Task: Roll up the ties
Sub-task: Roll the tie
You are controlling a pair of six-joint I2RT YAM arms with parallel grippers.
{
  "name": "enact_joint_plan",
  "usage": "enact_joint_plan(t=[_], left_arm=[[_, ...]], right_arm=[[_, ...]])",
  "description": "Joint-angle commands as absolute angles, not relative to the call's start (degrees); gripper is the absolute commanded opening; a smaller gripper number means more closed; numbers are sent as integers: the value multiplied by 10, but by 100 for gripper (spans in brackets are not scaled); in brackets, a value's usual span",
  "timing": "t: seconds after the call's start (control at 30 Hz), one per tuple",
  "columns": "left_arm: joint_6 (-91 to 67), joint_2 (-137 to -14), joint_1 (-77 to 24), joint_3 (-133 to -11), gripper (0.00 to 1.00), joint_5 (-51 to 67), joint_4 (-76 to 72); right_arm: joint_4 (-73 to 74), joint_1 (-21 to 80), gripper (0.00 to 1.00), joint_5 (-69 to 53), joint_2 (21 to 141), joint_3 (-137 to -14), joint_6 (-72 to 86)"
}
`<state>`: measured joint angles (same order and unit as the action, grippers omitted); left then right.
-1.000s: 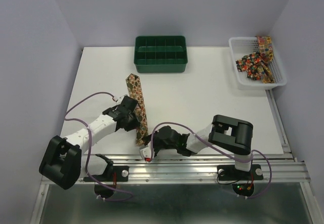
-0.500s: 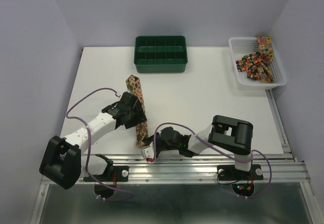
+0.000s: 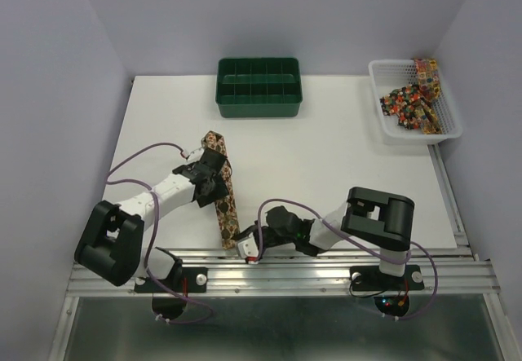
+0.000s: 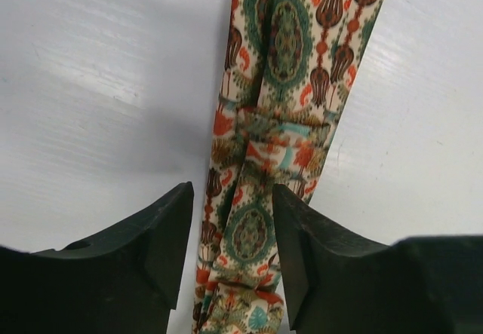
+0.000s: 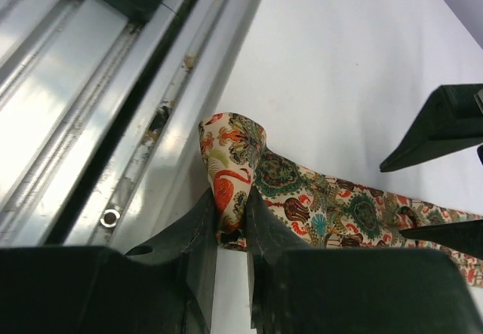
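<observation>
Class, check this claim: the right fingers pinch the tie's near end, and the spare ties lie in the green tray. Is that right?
No. The spare ties lie in the white basket, not the green tray; the top external view shows it. The rest holds.

White tabletop (image 3: 351, 182), pale lavender walls (image 3: 49, 92) on three sides, aluminium rails (image 3: 326, 273) along near edge, even light

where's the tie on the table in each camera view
Top external: the tie runs up from the near edge, left of centre.
Left wrist: centre, running up between the left gripper fingers.
Right wrist: centre to right edge, its curled end pinched by the right gripper.
Shared landmark: the open left gripper straddling it.
</observation>
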<state>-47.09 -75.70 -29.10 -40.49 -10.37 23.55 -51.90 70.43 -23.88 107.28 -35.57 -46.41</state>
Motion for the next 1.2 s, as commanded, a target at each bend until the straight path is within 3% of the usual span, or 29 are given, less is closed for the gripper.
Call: enact_joint_plan(t=[0.0,0.07,0.2,0.8,1.0,1.17], left_arm=[[-485,-792,-279,-440,53,-160,236],[-483,-809,-278,-444,45,-162,234],[-481,-837,-276,-444,39,-156,214],[-451,-846,-275,-423,37,-127,166],[-450,-846,-275,-425,36,-131,168],[-445,-847,-272,-431,36,-135,167]], right_arm=[[-555,702,1,-290,1056,-349,-424],[-562,702,1,-288,1056,-350,-408],[-599,698,1,-316,1040,-346,-318],[-621,610,1,-554,1100,-439,23],[-544,609,1,-505,1104,-460,46],[-578,606,1,-519,1124,-470,159]])
